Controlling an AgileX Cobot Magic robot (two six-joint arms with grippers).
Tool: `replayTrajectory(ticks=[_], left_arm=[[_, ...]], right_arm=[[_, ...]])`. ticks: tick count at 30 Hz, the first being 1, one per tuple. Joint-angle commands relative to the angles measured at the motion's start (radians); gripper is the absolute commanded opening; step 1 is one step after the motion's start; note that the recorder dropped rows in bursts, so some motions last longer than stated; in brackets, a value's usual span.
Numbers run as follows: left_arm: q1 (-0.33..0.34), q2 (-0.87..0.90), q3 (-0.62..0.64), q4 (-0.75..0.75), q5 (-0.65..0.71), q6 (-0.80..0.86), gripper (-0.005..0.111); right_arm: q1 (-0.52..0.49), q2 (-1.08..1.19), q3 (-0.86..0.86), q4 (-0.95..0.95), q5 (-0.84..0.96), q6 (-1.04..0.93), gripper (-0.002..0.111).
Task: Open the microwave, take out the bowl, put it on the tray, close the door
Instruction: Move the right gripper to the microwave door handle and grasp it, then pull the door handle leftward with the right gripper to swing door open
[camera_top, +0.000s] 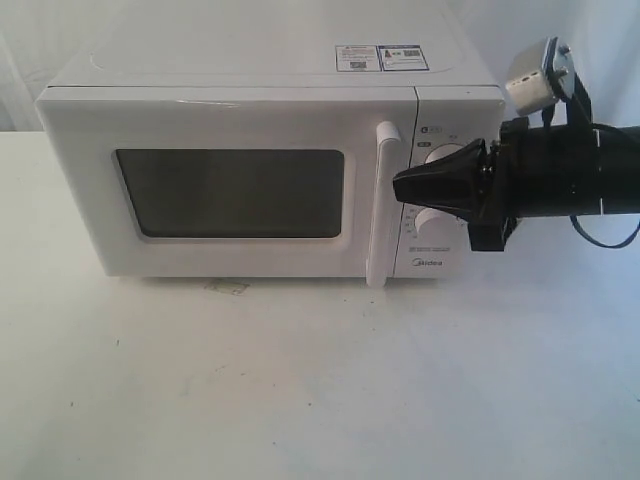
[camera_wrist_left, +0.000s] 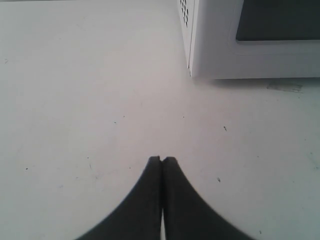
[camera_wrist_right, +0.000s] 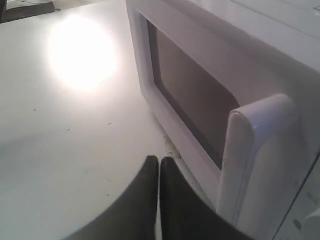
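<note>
Microwave (camera_top: 250, 100): white box standing at the 12 o'clock side of the table (camera_top: 300, 380), front face toward the viewer.
Door (camera_top: 230, 125): shut flush against the body; it takes up the front from the 9 o'clock edge across to the knob panel.
Window (camera_top: 235, 193): dark rectangle in the middle of the door; nothing can be made out behind it.
Handle (camera_top: 383, 205): upright white bar at the 3 o'clock edge of the door, running nearly the door's full height.
Knobs (camera_top: 430, 222): two round white dials at 3 o'clock of the handle, one above the other, both partly covered by the black arm.
Stickers (camera_top: 381, 57): two labels on the top panel, toward 1 o'clock.
Right gripper (camera_top: 398, 185): enters from 3 o'clock at mid-height of the microwave, tip pointing to 9 o'clock, just beside the handle and in front of the knob panel; whether it touches the handle cannot be told. Fingers pressed together, gripping nothing.
Left gripper (camera_wrist_left: 162, 160): above bare table near the microwave's front corner on the window side. Fingers pressed together, empty.
</note>
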Motion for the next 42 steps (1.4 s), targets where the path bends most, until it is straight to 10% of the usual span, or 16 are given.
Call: replayTrajectory(ticks=[1, 8, 31, 42], left_arm=[[-0.008, -0.004, 0.004, -0.003, 0.003, -0.003, 0.0], [-0.008, -0.004, 0.004, -0.003, 0.003, -0.003, 0.0], [-0.008, -0.004, 0.004, -0.003, 0.003, -0.003, 0.0], [-0.008, -0.004, 0.004, -0.003, 0.003, -0.003, 0.0]], right_arm=[[0.002, 0.001, -0.005, 0.027, -0.047, 0.004, 0.02], [0.002, 0.001, -0.005, 0.108, -0.107, -0.016, 0.072], [0.135, 0.127, -0.016, 0.258, -0.149, -0.192, 0.064], [0.141, 0.14, -0.022, 0.258, -0.151, -0.18, 0.01]])
